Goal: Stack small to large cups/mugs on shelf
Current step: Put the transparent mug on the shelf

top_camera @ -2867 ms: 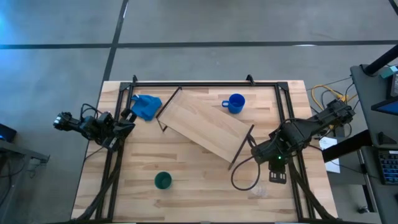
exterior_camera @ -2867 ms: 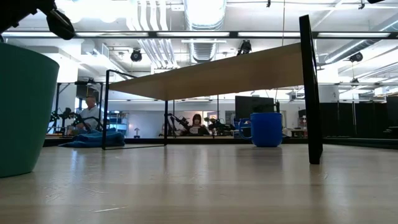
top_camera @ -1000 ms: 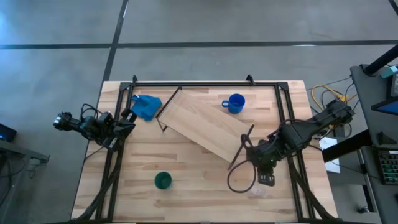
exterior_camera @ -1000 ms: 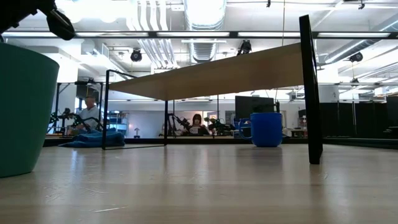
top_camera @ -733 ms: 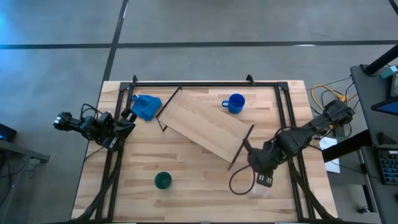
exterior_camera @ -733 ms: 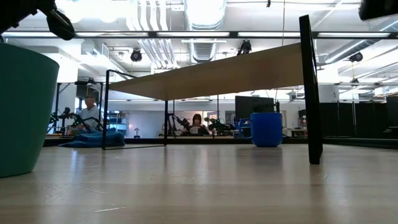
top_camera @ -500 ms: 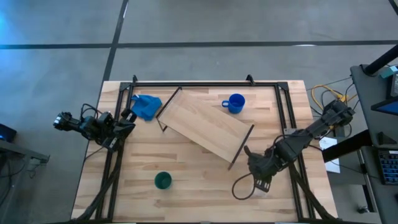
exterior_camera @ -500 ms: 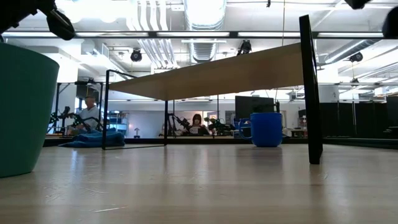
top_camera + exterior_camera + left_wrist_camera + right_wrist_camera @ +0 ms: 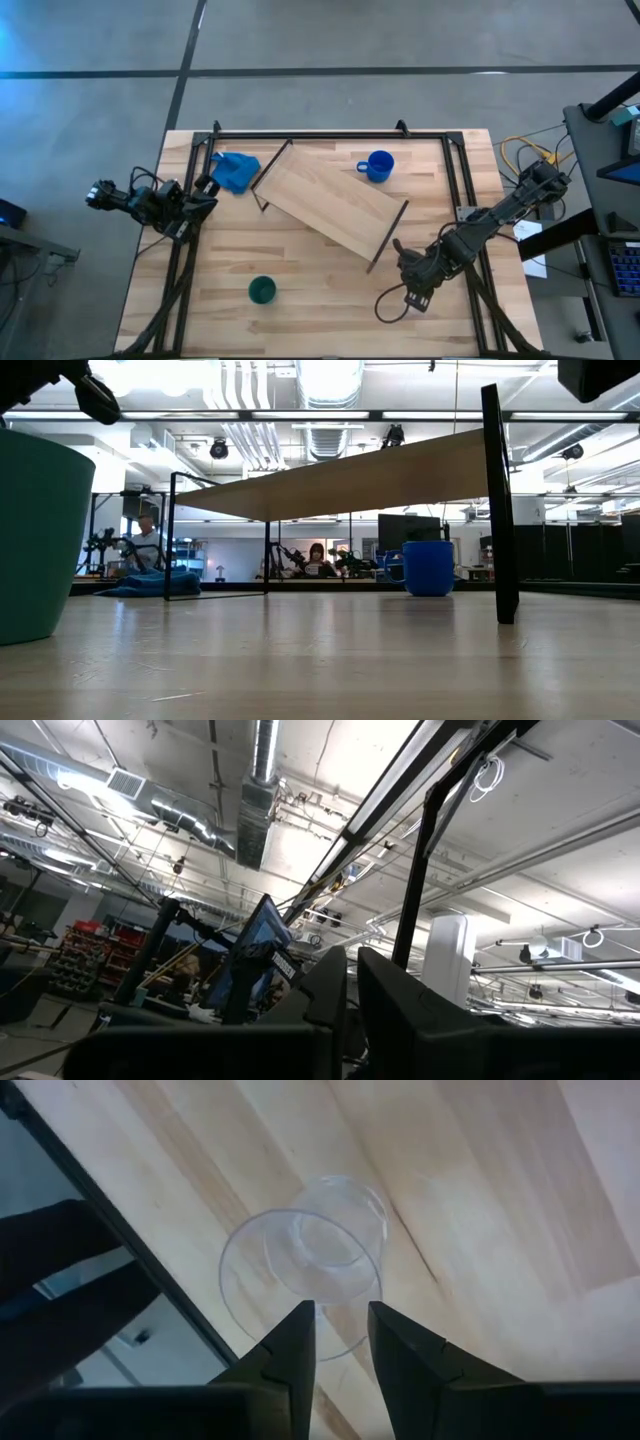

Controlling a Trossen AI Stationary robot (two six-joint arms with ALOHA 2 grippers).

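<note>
The right tool [image 9: 333, 1335] is held slightly parted over the clear glass cup [image 9: 305, 1260], at five o'clock on the tabletop [image 9: 320, 290]. The shelf [image 9: 328, 202] lies centrally, the blue mug [image 9: 378, 166] at one o'clock, the green cup [image 9: 262, 291] at seven. The left tool [image 9: 350, 982] is seen nearly closed, empty.

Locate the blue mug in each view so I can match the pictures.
High view: blue mug on the table behind the shelf, toward the far edge.
Low view: right of centre, beneath the shelf's plank.
Left wrist view: not in it.
Right wrist view: not in it.
Shared landmark: the shelf.
</note>
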